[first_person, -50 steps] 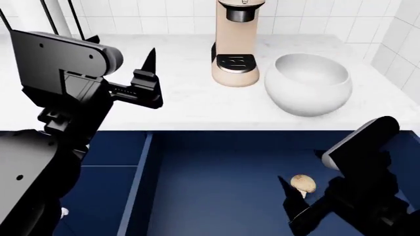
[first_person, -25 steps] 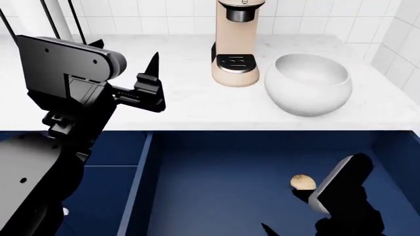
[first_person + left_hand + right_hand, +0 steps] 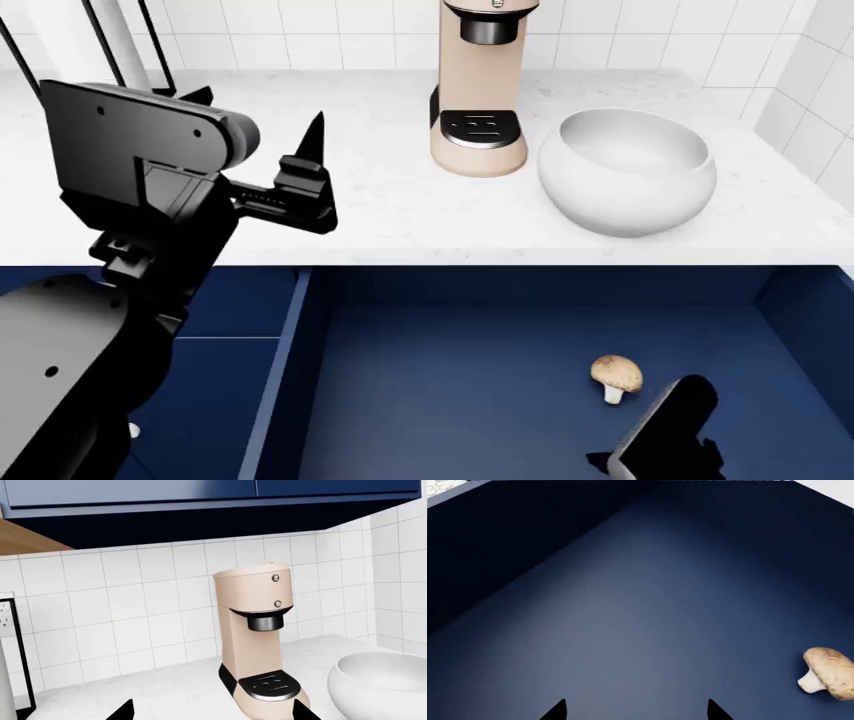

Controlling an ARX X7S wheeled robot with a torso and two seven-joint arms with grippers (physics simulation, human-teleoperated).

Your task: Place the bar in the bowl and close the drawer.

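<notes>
The bar shows in none of the views. The open drawer (image 3: pixel 467 390) fills the lower half of the head view, and its flat navy floor (image 3: pixel 627 605) fills the right wrist view. The white bowl (image 3: pixel 630 168) stands on the white counter, right of the coffee maker, and its rim (image 3: pixel 383 680) shows in the left wrist view. My left gripper (image 3: pixel 212 712) hovers open over the counter's left part (image 3: pixel 256 112), facing the coffee maker, nothing between its tips. My right gripper (image 3: pixel 635 711) is open and empty, low in the drawer. In the head view only part of it shows.
A beige coffee maker (image 3: pixel 483 90) (image 3: pixel 257 630) stands at the counter's back. A small tan mushroom (image 3: pixel 615 375) (image 3: pixel 829 672) lies on the drawer floor, beyond my right gripper. A tiled wall bounds the counter at back and right. Navy upper cupboards (image 3: pixel 200 500) hang overhead.
My right arm has pulled down and back toward the drawer's front, leaving most of the head view and uncovering the mushroom. My left arm has shifted slightly.
</notes>
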